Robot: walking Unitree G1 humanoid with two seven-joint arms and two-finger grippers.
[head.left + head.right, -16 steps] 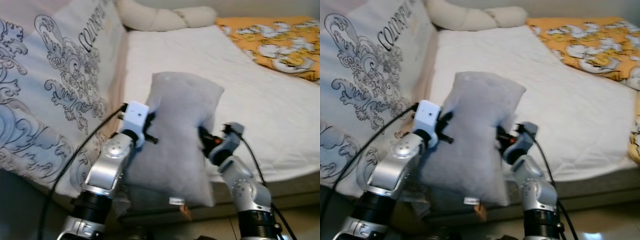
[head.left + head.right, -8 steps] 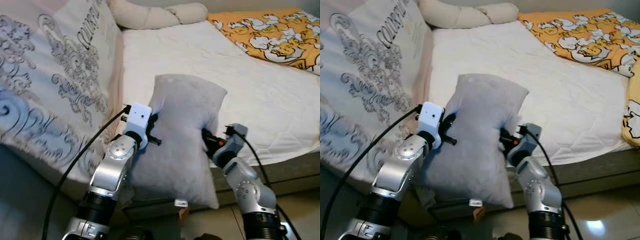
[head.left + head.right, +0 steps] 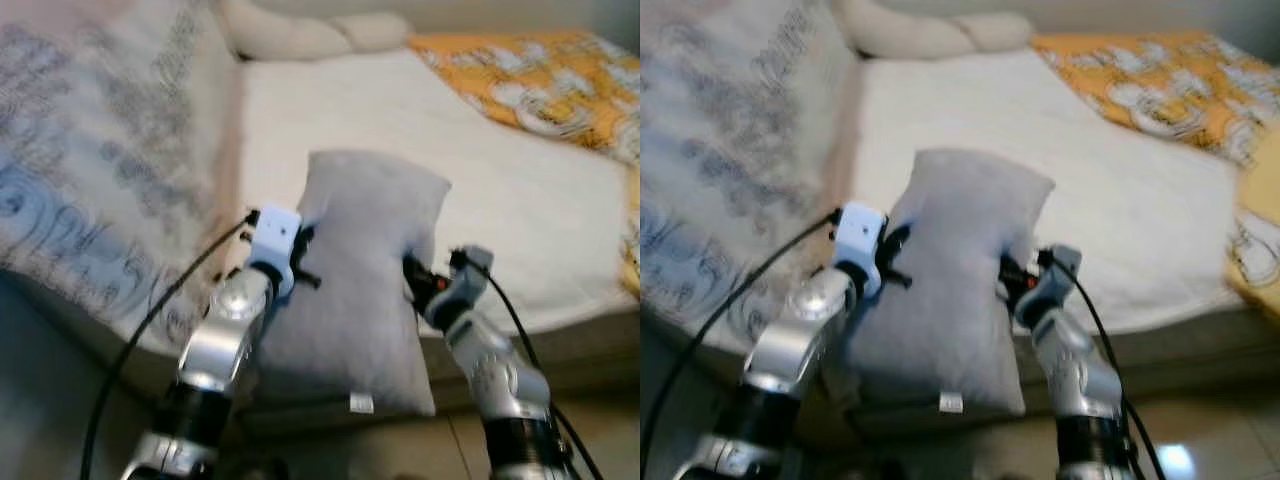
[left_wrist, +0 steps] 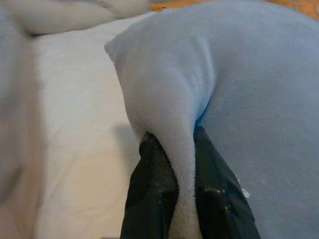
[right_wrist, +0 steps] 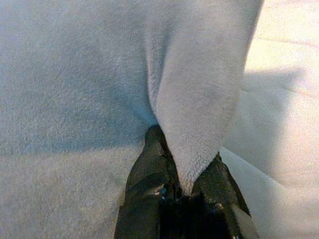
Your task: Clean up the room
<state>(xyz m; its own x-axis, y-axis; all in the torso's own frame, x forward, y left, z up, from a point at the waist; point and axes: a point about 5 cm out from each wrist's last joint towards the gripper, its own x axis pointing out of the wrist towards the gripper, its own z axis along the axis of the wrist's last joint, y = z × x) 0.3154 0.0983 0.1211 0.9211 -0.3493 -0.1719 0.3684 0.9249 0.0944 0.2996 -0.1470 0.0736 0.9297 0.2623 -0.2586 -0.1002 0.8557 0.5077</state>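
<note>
A grey pillow point(image 3: 365, 270) hangs upright between my two arms, in front of the near edge of the bed point(image 3: 330, 110). My left gripper point(image 3: 303, 255) is shut on a fold of its left side, and the left wrist view has that fold pinched between the black fingers point(image 4: 152, 194). On the pillow's right side my right gripper point(image 3: 412, 278) is shut on another fold, seen up close in the right wrist view between the fingers point(image 5: 144, 194). A small white label point(image 3: 360, 403) hangs at the pillow's lower edge.
The bed has a white sheet, a patterned white cover point(image 3: 110, 170) on its left, a cream bolster point(image 3: 300, 35) at the far end and an orange printed blanket point(image 3: 540, 85) at the far right. Pale floor point(image 3: 1180, 450) lies below the bed's edge.
The head camera has shifted and the picture is now blurred. Both grippers still hold the pillow in the same pose.
</note>
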